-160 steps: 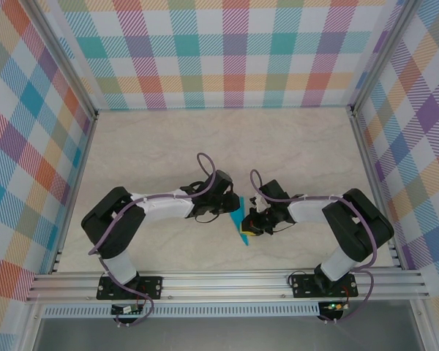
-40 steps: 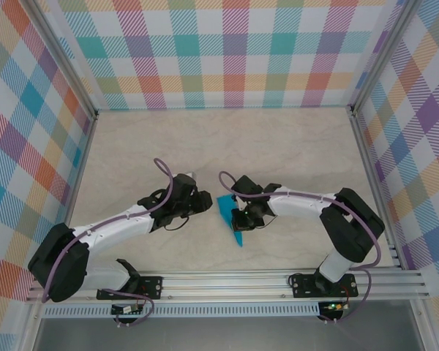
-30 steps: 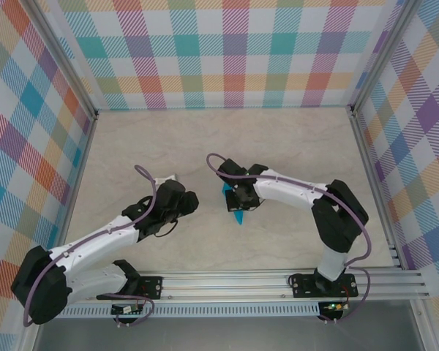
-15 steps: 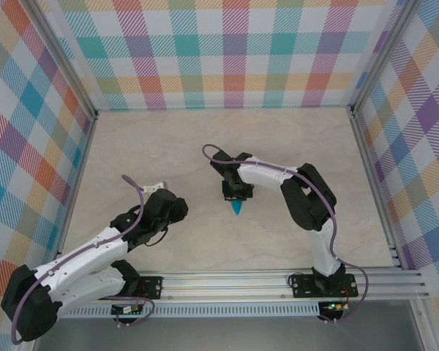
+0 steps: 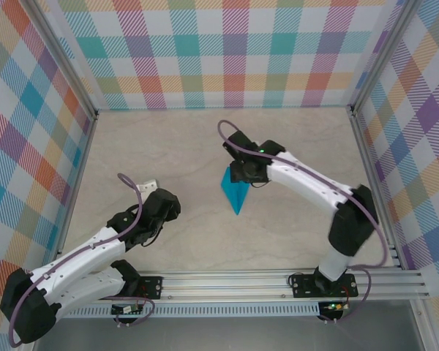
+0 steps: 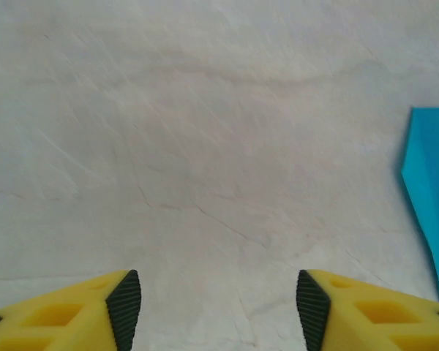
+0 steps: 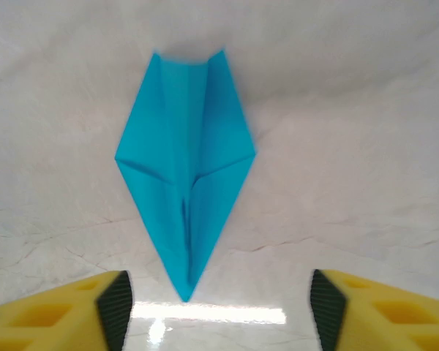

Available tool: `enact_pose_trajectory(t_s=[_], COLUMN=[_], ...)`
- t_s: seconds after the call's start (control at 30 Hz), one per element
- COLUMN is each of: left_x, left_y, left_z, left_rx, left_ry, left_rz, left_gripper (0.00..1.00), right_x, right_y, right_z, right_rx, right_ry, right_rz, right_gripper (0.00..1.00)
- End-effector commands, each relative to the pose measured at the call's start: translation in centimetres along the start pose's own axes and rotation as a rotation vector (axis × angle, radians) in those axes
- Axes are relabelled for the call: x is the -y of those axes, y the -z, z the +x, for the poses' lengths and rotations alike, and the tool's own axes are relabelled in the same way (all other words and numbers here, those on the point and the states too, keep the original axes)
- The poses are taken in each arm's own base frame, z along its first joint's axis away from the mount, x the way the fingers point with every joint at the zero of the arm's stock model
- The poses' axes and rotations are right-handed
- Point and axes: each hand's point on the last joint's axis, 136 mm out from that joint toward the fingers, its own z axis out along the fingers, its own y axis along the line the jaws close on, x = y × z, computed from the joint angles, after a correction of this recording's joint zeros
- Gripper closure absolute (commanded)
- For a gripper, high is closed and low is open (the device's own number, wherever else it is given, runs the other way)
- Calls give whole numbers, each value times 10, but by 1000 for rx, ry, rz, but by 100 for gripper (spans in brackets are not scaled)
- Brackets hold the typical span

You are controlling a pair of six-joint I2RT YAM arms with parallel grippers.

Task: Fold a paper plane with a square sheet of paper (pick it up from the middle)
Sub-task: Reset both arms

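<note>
Now the paper plane [image 5: 234, 191] lies flat mid-table [image 5: 168, 146], just ahead of the right tool [image 7: 216, 307], jaws wide, empty. Left tool [image 6: 214, 307] open too, holding nothing, well aside. Best: lift right tool straight up, don't brush it.

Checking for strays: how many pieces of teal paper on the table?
1. The paper plane lies on the table beside the right gripper, tip toward the near edge. Another could hide under the right arm.

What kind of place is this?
Likely a robot lab test cell: a marble-look table walled by plaid panels on an aluminium frame, with a left arm and right arm bolted at its near rail.
</note>
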Motion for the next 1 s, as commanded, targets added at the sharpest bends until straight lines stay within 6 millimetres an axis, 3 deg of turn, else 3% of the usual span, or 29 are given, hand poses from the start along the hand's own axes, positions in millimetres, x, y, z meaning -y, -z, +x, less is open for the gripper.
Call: enact_pose_trajectory(t_s=[0.0,0.07,0.17,0.23,0.37,0.47,0.6,0.7,0.77,0.9,0.97], left_x=[-25,-40,-66,-82,-95,-100,-103,-115,-114,-96,-88], left_y=[15,19,21,16,-13,-26,-47,-67,-77,-90,-99], left_z=[-42,-58,-75,-80,-80,-91,-95,-89,-87,-95,-102], left_rx=[190,275,348,352,317,330,367,351,373,427,437], left_ry=[-78,-95,-112,-112,-133,-114,-179,-140,-125,-135,-162], left_rz=[-168,-266,-413,-487,-477,-456,-413,-384,-358,-252,-232], left_gripper=[19,9,0,0,0,0,0,0,0,0,0], right_x=[94,143,211,234,247,250,228,228,224,238,237], right_y=[31,34,9,-17,-71,-92,-102,-111,-104,-77,-78], right_z=[-18,-16,1,14,27,24,-1,-6,-6,4,0], right_rx=[187,259,300,297,228,270,480,442,487,647,669], right_ry=[-17,-31,-135,-169,-194,-174,-164,-130,-122,-185,-189], right_rz=[295,425,539,528,395,357,184,194,169,175,162], right_gripper=[15,1,0,0,0,0,0,0,0,0,0])
